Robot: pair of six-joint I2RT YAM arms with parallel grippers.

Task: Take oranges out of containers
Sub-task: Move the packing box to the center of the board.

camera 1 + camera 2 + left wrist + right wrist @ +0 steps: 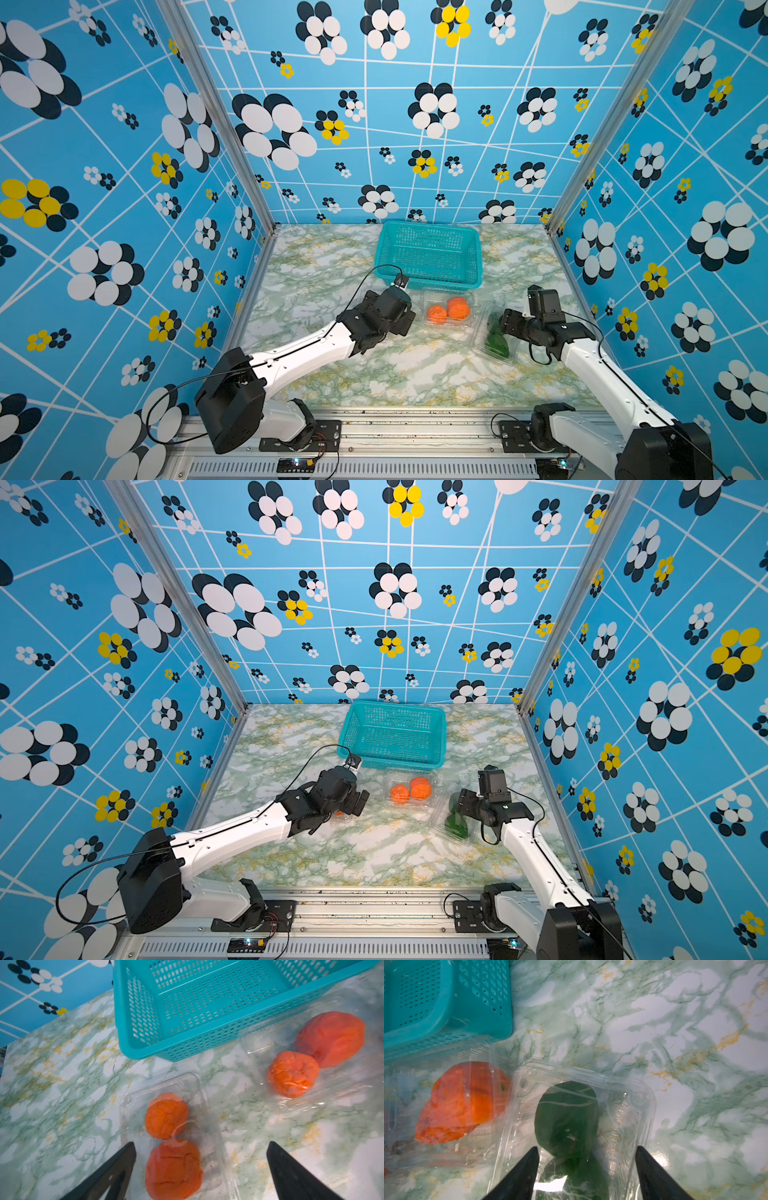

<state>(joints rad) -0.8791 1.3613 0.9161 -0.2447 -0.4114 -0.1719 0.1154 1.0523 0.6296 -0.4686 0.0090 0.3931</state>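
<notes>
Hovering at the left container [199, 1088], the left gripper [200, 1144] was held with fingers spread over two oranges [166, 1115]; two more were seen in the middle container [324, 1103]. The right gripper [587, 1147] was set with fingers spread astride green fruit [566, 1118]: wrong fruit could be taken. The marbled surface [374, 374] was enclosed by flowered walls [415, 124].

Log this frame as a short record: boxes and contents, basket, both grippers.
basket: teal, empty, at the back
oranges: four, two in left box, two in middle box; none out
right box: two green fruits
left gripper: jaws open, above left box
right gripper: jaws apart over right box, flanking green fruits; contact unclear
</notes>
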